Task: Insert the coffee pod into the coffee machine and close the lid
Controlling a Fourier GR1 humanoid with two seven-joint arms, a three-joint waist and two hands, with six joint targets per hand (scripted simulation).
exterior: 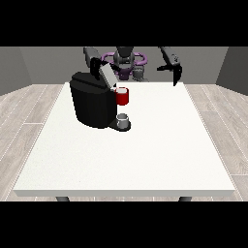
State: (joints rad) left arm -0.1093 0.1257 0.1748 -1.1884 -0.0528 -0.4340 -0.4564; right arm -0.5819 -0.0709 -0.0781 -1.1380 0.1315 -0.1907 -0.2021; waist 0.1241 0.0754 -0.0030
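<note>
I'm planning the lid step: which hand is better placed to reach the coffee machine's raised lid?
The hand at the view's left, the robot's own right, is close beside the coffee machine's raised lid. The hand at the view's right hangs near the table's far right corner, well away.

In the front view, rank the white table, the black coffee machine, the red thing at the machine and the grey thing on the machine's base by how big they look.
1. White table, largest.
2. Black coffee machine.
3. Red thing at the machine.
4. Grey thing on the machine's base, only slightly smaller than the red one, so that last ranking is unsure.
</note>
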